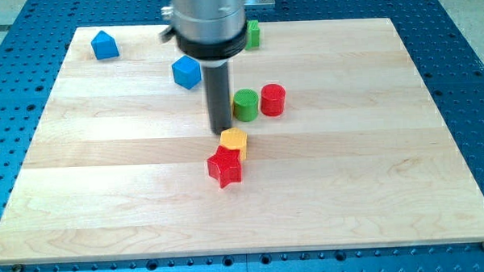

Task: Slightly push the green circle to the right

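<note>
The green circle (245, 104) is a short green cylinder near the board's middle. It stands close to a red cylinder (273, 99) on its right, not touching it. My tip (221, 131) is just left of the green circle and slightly lower, close to it or touching it. The dark rod hangs from the grey arm body (207, 22) at the view's top. A yellow hexagon block (234, 141) lies right below my tip, and a red star block (225, 167) sits below that, touching it.
A blue cube (186, 72) sits left of the rod. A blue house-shaped block (104, 45) lies at the top left. A second green block (253, 34) shows partly behind the arm body. The wooden board (388, 171) lies on a blue perforated table (464, 31).
</note>
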`<state>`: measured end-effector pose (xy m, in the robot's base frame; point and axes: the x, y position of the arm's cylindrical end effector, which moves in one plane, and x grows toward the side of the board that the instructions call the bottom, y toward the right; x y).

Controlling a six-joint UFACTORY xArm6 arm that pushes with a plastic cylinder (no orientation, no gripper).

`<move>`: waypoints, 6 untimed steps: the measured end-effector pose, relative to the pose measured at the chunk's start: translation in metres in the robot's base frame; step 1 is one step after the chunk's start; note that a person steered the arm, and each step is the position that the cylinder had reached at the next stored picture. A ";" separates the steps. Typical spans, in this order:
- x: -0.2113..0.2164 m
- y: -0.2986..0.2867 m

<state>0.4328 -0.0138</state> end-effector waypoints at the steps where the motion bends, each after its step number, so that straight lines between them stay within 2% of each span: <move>1: -0.040 0.005; 2: -0.017 -0.004; 3: -0.034 -0.039; 4: -0.071 0.020; 5: -0.084 0.066; 6: -0.069 0.025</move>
